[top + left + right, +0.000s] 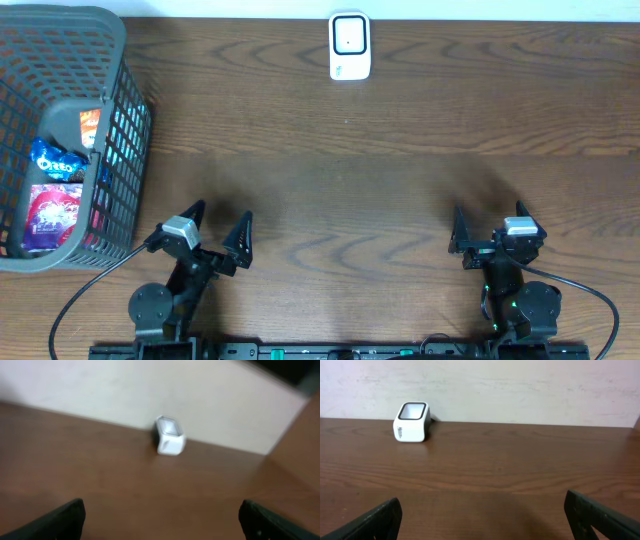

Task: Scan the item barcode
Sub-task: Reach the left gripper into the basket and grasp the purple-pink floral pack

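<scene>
Lettering reading OREO is showing in white on a blue snack packet (55, 158), which is lying inside a grey plastic mesh basket (125, 110) at the left edge of the dark brown wooden table (400, 130). A red-and-purple foil packet (52, 215) and an orange packet (90, 125) are sitting beside it, their print too small to read. The basket's mesh wall is standing between these packets and the left gripper (218, 222). A white box-shaped barcode scanner (350, 45) with a dark-rimmed window is standing at the far edge, well apart from the basket. The left gripper and the right gripper (488, 228) are both gaping wide, holding nothing.
</scene>
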`<state>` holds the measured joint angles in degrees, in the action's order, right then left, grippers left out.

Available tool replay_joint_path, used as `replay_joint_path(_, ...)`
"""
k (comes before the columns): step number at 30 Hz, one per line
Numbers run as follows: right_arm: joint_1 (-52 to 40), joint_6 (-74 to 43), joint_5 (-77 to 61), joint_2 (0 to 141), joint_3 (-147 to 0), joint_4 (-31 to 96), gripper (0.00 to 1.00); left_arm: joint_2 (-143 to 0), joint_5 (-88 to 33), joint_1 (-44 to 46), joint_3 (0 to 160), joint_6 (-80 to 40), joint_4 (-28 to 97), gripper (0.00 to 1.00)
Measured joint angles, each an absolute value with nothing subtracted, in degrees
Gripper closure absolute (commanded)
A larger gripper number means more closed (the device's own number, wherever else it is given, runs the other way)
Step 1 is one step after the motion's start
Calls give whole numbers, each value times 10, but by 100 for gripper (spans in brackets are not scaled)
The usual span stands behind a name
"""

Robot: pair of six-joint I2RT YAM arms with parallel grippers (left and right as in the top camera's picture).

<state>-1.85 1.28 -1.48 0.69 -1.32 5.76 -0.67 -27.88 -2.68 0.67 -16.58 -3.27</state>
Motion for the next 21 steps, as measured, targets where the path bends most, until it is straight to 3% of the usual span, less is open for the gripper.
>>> replay_joint_path(7,-18,13,-15,7,-13,58,1,-8,-343,-27,5,-200,-203,2)
replay_joint_path(12,-18,13,-15,7,-13,58,1,-15,-302,-27,61,-202,-223,2)
replay_joint_path(16,-18,13,-15,7,-13,58,1,-62,-208,-25,180,-162,-152,2)
replay_joint_path(21,-18,13,-15,8,-13,58,1,-248,-30,-25,409,-108,67,2)
